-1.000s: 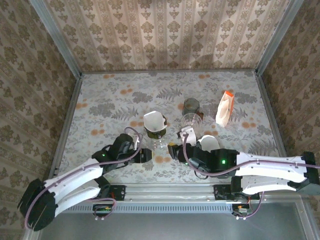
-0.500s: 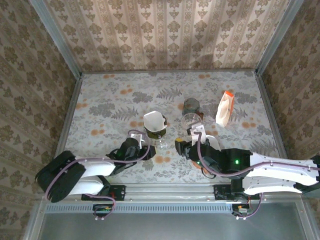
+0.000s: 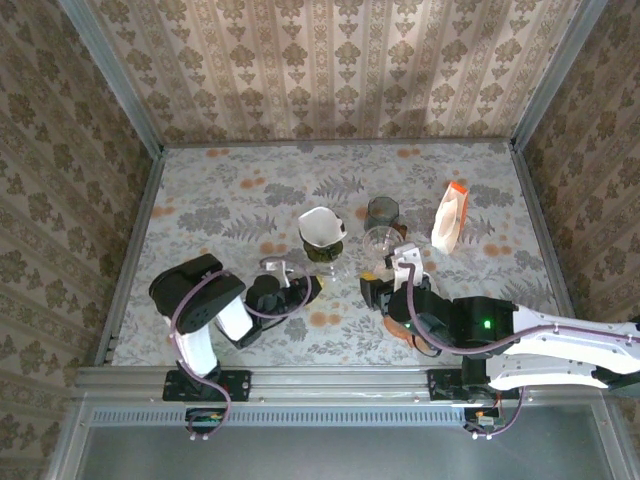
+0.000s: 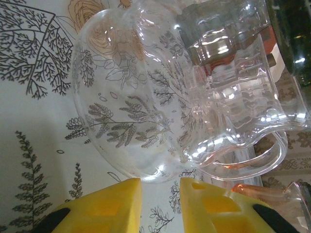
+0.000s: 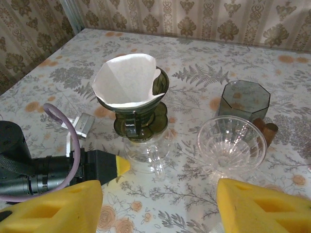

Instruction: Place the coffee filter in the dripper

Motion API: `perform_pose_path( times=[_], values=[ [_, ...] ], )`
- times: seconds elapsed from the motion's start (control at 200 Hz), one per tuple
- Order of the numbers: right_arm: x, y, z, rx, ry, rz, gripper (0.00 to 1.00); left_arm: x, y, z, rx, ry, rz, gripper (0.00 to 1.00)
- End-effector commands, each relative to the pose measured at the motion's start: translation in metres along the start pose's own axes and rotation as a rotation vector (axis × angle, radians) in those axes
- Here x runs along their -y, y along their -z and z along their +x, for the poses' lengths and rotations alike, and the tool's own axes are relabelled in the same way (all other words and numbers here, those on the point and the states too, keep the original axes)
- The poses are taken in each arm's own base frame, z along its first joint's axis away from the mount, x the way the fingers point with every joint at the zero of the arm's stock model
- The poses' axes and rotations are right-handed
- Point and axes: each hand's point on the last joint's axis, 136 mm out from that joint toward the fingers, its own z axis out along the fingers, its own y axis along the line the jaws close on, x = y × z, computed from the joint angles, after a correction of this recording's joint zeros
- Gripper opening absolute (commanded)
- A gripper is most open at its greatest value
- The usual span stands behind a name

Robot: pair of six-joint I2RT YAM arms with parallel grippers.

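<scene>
Left gripper [image 4: 160,182] stands narrowly parted and right gripper [image 5: 158,189] wide over a floral table [image 3: 220,190] boxed by patterned walls [image 3: 330,70], coffee filter [image 5: 124,80] upright in the dripper [image 5: 138,121], mouth up.

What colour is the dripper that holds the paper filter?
Dark smoky green dripper, best in the right wrist view.
</scene>
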Motion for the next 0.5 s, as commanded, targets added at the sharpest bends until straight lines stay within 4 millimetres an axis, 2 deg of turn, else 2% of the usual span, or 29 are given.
perform_pose_path(
  times=[0.0, 0.195, 0.495],
  values=[
    [0.013, 0.007, -0.008, 0.025, -0.006, 0.035, 0.65, -0.017, -0.007, 0.005, -0.031, 0.027, -0.063, 0.29],
    [0.021, 0.006, -0.008, 0.031, -0.005, 0.068, 0.65, -0.022, -0.023, 0.001, -0.037, 0.059, -0.065, 0.29],
    [0.031, 0.005, -0.003, 0.02, -0.027, 0.088, 0.65, -0.02, -0.037, -0.032, 0.028, 0.07, -0.042, 0.28]
  ],
)
